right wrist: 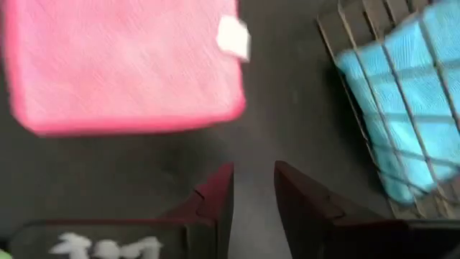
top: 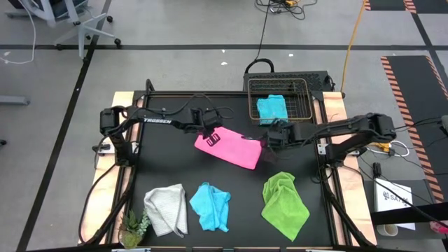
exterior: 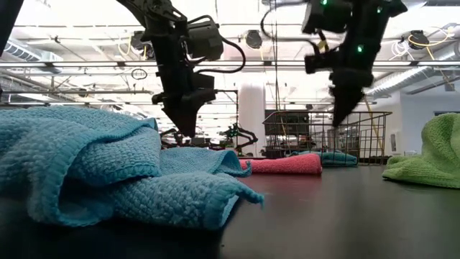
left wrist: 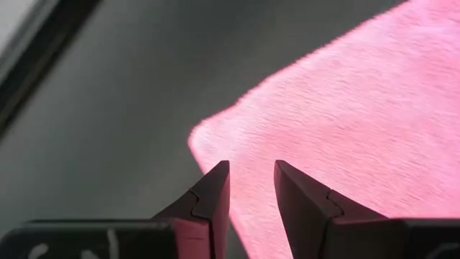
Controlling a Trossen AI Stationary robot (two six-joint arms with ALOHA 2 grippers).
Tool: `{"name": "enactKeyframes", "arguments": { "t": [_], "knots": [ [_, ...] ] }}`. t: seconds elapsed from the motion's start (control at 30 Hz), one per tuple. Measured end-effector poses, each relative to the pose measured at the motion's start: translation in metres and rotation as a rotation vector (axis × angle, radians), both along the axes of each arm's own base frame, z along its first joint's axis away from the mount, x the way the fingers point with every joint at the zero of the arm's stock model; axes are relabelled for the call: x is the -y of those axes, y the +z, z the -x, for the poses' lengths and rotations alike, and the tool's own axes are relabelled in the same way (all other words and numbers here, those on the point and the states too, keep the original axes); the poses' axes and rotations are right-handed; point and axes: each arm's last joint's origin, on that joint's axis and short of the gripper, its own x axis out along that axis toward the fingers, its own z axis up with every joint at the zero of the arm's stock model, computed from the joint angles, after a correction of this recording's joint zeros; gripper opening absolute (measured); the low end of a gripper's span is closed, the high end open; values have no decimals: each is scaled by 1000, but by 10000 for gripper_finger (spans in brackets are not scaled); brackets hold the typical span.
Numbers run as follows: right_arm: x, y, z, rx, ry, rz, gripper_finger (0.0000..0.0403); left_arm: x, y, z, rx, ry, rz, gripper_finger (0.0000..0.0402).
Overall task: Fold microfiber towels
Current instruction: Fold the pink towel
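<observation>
A pink towel (top: 229, 147), folded flat with a white label (right wrist: 233, 36), lies mid-table. My left gripper (top: 210, 138) hovers over its left corner (left wrist: 215, 137), fingers a narrow gap apart. My right gripper (top: 269, 140) hovers just off its right edge (right wrist: 122, 65), also narrowly open and empty. In the low view both grippers (exterior: 185, 133) (exterior: 336, 121) hang clear above the table. A white-grey towel (top: 166, 208), a light blue towel (top: 210, 206) and a lime green towel (top: 283, 203) lie crumpled along the near edge. Another blue towel (top: 271, 108) lies in the wire basket.
The wire basket (top: 302, 91) stands at the table's far right, close behind my right gripper, and also shows in the right wrist view (right wrist: 338, 29). A small green plant (top: 133, 227) stands at the near left corner. Bare black tabletop (top: 168, 164) lies between the pink towel and the near towels.
</observation>
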Motion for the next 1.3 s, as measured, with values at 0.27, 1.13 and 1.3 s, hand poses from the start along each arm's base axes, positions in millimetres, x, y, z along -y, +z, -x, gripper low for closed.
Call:
{"name": "enactKeyframes", "arguments": {
  "t": [0.27, 1.13, 1.3],
  "knots": [
    [-16, 2, -26, 228, 105, -124, 32, 28, -19, 6, -39, -12, 59, 113],
    [-49, -70, -43, -1, 161, -261, 0, 77, -65, 27, -5, 0, 160, 6],
    [-53, -64, -37, -28, 175, -263, 0, 91, -65, 26, 4, -2, 195, 5]
  ]
}}
